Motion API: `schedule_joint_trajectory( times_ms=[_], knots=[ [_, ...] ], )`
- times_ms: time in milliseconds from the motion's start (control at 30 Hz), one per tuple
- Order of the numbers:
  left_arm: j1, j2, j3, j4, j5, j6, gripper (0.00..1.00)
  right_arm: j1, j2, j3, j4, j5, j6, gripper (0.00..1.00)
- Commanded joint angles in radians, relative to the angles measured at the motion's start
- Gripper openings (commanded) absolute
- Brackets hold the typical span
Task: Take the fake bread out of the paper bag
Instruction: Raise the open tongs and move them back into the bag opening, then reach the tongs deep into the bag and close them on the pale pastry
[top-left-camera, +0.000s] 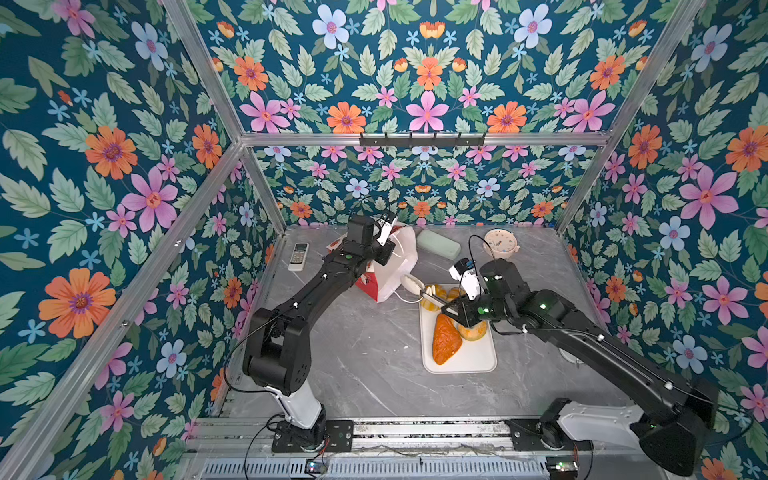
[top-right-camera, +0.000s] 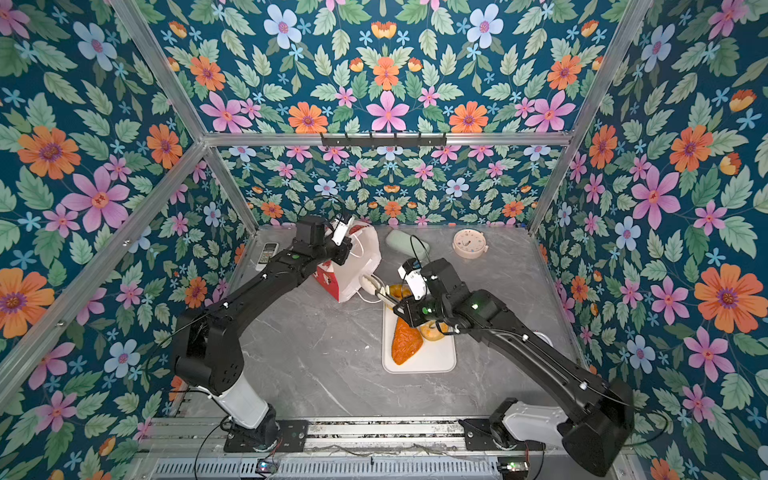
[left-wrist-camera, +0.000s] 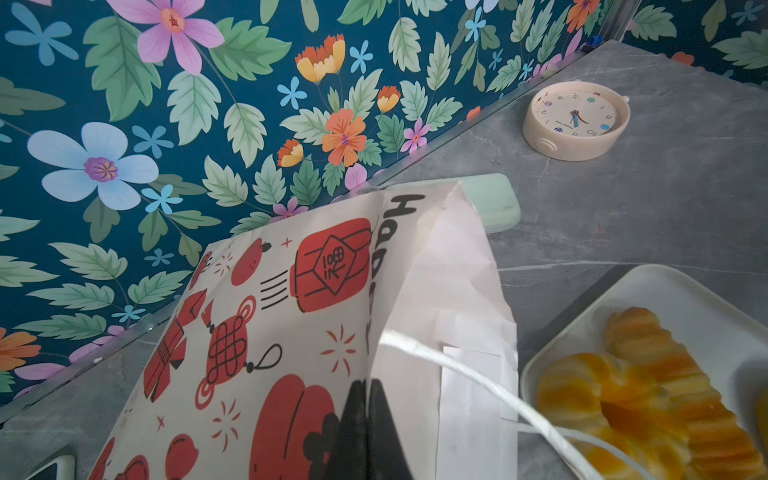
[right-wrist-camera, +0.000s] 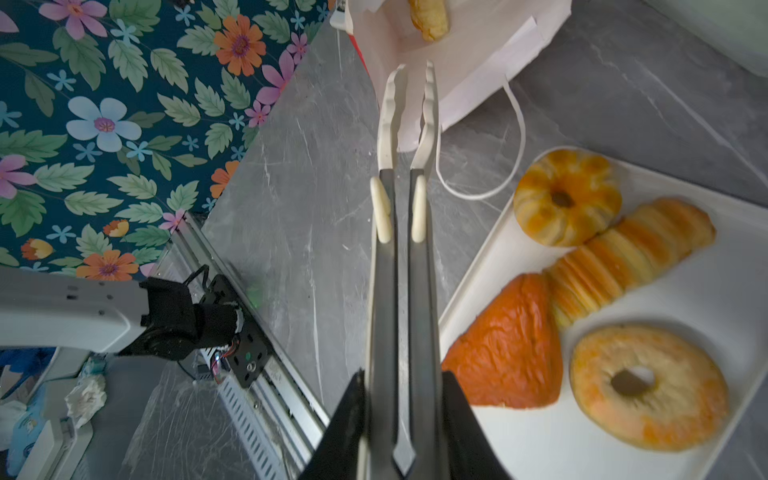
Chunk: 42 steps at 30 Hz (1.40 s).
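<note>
The paper bag lies tipped over at the back of the grey marble table, its open mouth facing the white tray. One golden toy pastry sits inside it, partly cut off in the right wrist view. The left gripper is pinched closed on the bag's folded edge, beside a white cord handle.

Four pieces are on the tray: a fluted bun touching a ridged loaf, a brown croissant against the loaf's end, and a ring bagel just beside them.

The right gripper is clamped on a pair of grey tongs. Their cream tips stand slightly apart with nothing between them, right at the bag's mouth.

A mint-green case lies to the right of the bag, a cream clock to its right, and a white remote control on the bag's left.
</note>
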Motion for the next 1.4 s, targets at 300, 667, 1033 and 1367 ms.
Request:
schedule_joint_trajectory(
  times_ms=[300,667,1033,1367],
  knots=[
    [0.000,-0.041,-0.012,-0.009,0.000,0.028,0.00,0.002,0.405,0.261,0.185,0.016,-0.065,0.14],
    [0.001,-0.074,-0.018,-0.008,0.008,0.031,0.00,0.003,0.536,0.317,0.249,0.023,0.014,0.16],
    [0.002,-0.068,-0.012,-0.012,0.047,0.025,0.00,0.014,0.638,0.352,0.345,-0.041,0.111,0.23],
    [0.002,-0.080,-0.018,-0.022,0.057,0.030,0.00,0.020,0.690,0.415,0.318,0.026,0.100,0.35]
  ],
)
